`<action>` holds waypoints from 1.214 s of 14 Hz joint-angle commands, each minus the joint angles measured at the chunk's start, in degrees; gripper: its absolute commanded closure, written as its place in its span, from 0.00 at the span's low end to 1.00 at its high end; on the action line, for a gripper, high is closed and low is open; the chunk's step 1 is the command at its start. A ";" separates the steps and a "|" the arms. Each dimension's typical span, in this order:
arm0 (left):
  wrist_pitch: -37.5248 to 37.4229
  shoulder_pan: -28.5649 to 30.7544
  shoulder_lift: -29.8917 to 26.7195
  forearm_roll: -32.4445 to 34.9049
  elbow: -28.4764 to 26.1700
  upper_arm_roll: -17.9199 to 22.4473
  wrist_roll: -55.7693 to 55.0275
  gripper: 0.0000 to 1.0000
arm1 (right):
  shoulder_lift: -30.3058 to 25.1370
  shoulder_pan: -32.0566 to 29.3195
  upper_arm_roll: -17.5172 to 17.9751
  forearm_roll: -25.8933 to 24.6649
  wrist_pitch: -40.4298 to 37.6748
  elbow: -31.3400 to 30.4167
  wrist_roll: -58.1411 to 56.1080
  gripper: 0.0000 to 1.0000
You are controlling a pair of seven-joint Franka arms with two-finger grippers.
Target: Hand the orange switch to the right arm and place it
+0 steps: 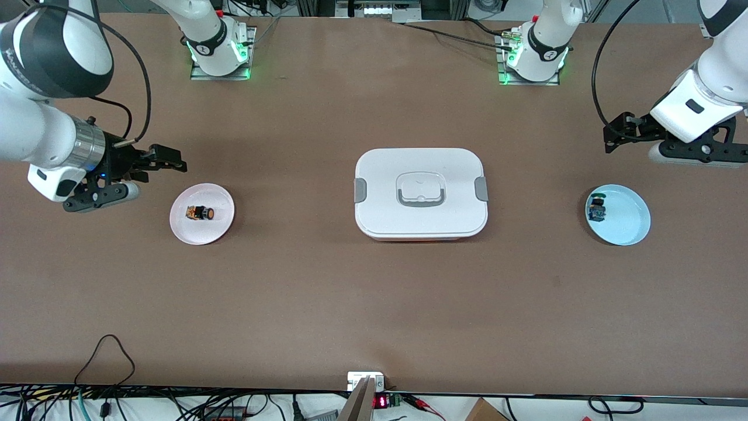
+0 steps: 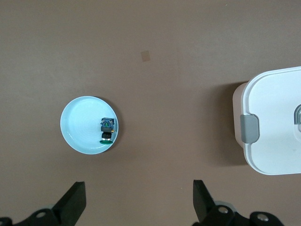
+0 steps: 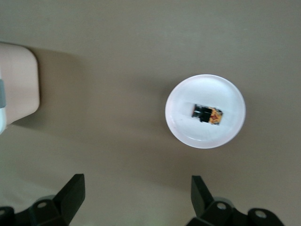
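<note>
The orange switch (image 1: 201,213) lies on its side on a small pinkish-white plate (image 1: 198,233) toward the right arm's end of the table. The right wrist view shows the orange switch (image 3: 207,114) on that plate (image 3: 188,94), apart from the fingers. My right gripper (image 1: 174,161) (image 3: 136,183) hangs open and empty over bare table beside the plate. My left gripper (image 1: 612,137) (image 2: 139,187) hangs open and empty over bare table near a pale blue plate (image 1: 630,221) at the left arm's end.
A black switch with a green cap (image 1: 597,209) (image 2: 106,129) lies in the blue plate (image 2: 80,122). A white lidded box with grey side latches (image 1: 421,225) (image 2: 275,94) (image 3: 16,84) stands mid-table between the two plates. Cables run along the table edge nearest the front camera.
</note>
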 commanded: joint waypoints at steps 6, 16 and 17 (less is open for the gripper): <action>-0.60 -0.43 1.19 0.27 1.79 0.47 -0.11 0.00 | -2.03 -4.16 -2.50 -8.06 0.72 4.63 2.07 0.00; -1.04 -1.04 1.28 0.36 2.58 0.21 -0.46 0.00 | -2.47 -6.81 -1.89 -11.05 -2.28 3.76 1.64 0.00; -1.04 -1.13 1.28 0.36 2.58 0.21 -0.46 0.00 | -2.55 -6.72 -1.97 -11.05 -1.93 3.76 0.93 0.00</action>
